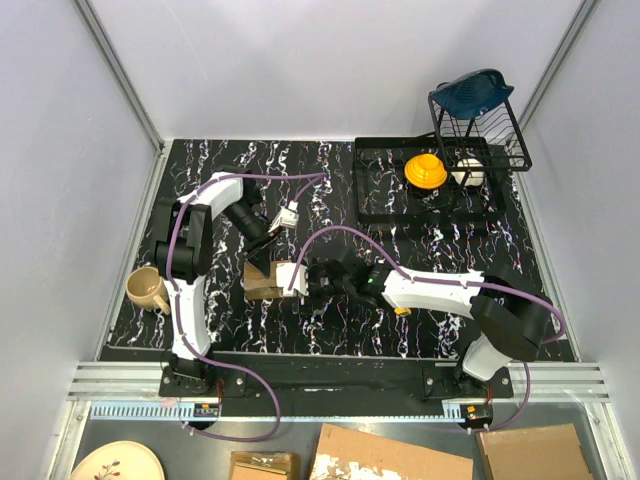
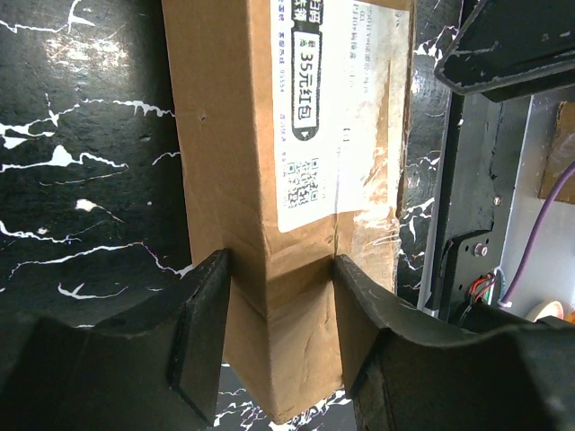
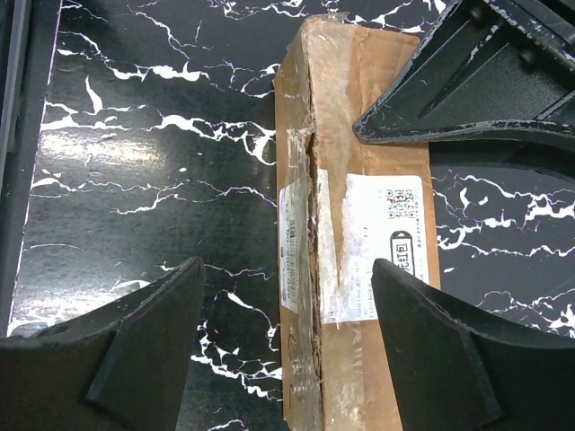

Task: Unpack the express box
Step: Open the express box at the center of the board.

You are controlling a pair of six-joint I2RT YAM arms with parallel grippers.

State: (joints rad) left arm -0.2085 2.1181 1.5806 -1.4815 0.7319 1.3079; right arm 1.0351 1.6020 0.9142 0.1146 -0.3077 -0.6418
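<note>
The express box [image 1: 270,280], a small brown carton with clear tape and a white label, lies on the black marble table. My left gripper [image 2: 280,332] is shut on one end of the express box [image 2: 269,135], and both fingers [image 2: 202,341] press its sides. In the top view the left gripper [image 1: 262,256] sits at the box's left end. My right gripper [image 3: 287,278] stands open above the other end of the express box [image 3: 359,135], over its torn taped seam. One of its fingers is over the table, the other over the label. The right gripper [image 1: 305,280] sits at the box's right end.
A tan mug [image 1: 148,290] stands at the left edge. At the back right a black tray [image 1: 380,195] holds a yellow piece [image 1: 425,170] beside a wire rack [image 1: 500,130] with a blue item [image 1: 472,92]. Cardboard pieces [image 1: 390,458] lie below the table's front rail.
</note>
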